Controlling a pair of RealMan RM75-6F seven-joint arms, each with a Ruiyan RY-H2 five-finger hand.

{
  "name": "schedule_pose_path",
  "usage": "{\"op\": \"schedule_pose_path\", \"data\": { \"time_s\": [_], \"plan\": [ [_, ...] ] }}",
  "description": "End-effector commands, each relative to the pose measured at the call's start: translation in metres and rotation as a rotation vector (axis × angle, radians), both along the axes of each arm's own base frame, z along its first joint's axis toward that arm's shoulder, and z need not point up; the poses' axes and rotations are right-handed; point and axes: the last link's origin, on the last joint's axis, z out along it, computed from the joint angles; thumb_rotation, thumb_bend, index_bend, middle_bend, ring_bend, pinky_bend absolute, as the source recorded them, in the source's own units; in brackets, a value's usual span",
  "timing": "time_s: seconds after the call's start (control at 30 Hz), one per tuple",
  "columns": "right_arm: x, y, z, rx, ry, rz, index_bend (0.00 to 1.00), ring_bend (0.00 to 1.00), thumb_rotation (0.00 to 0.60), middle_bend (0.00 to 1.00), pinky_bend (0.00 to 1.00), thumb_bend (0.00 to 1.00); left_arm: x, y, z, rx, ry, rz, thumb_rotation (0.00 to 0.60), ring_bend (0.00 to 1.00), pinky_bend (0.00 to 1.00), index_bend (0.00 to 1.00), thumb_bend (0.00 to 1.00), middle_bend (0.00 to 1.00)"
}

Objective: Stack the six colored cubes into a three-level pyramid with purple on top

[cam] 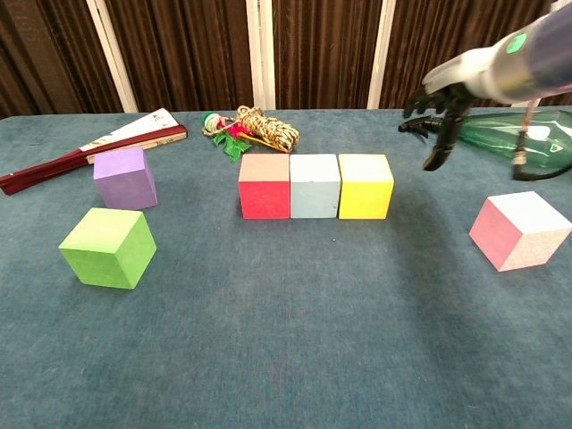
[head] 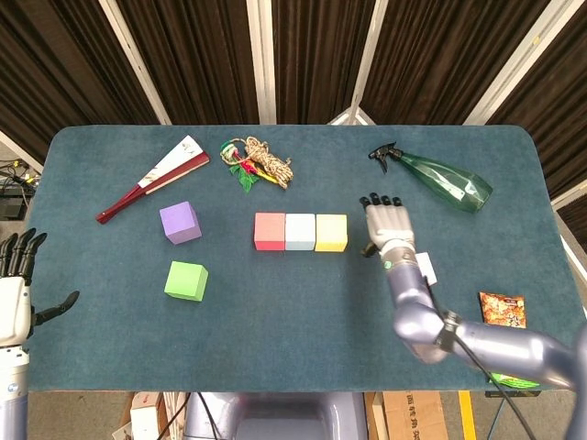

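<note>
Three cubes stand in a touching row mid-table: red (head: 269, 231) (cam: 264, 186), light blue (head: 300, 232) (cam: 315, 186) and yellow (head: 331, 233) (cam: 365, 186). The purple cube (head: 180, 223) (cam: 125, 177) and the green cube (head: 186, 280) (cam: 107, 247) sit apart at the left. The pink cube (cam: 521, 230) lies to the right; in the head view my right forearm hides most of it. My right hand (head: 387, 222) (cam: 438, 112) hovers right of the yellow cube, fingers spread, holding nothing. My left hand (head: 16, 275) is off the table's left edge, open and empty.
A folded fan (head: 154, 178) and a rope bundle (head: 258, 162) lie at the back left. A green spray bottle (head: 442, 181) lies at the back right. A snack packet (head: 501, 309) sits near the right front edge.
</note>
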Motion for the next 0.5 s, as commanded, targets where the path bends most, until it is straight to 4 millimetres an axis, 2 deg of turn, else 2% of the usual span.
{"op": "schedule_pose_path", "data": {
  "time_s": [0.03, 0.1, 0.23, 0.5],
  "plan": [
    [-0.022, 0.018, 0.029, -0.052, -0.027, -0.013, 0.11, 0.05, 0.600, 0.04, 0.00, 0.25, 0.000, 0.000, -0.001, -0.009, -0.006, -0.003, 0.600, 0.00, 0.00, 0.13, 0.17, 0.05],
    [-0.028, 0.028, 0.039, -0.053, -0.042, -0.010, 0.11, 0.05, 0.600, 0.04, 0.00, 0.25, 0.001, 0.001, -0.002, -0.018, -0.012, -0.006, 0.600, 0.00, 0.00, 0.13, 0.17, 0.05],
    [-0.035, 0.038, 0.048, -0.052, -0.054, 0.002, 0.11, 0.05, 0.600, 0.04, 0.00, 0.25, 0.002, 0.001, -0.002, -0.023, -0.020, -0.019, 0.600, 0.00, 0.00, 0.13, 0.17, 0.05],
    [-0.052, 0.054, 0.048, -0.013, -0.057, 0.034, 0.11, 0.05, 0.600, 0.05, 0.00, 0.25, 0.001, -0.001, 0.004, 0.004, -0.033, -0.039, 0.600, 0.00, 0.00, 0.13, 0.17, 0.05]
  ]
}}
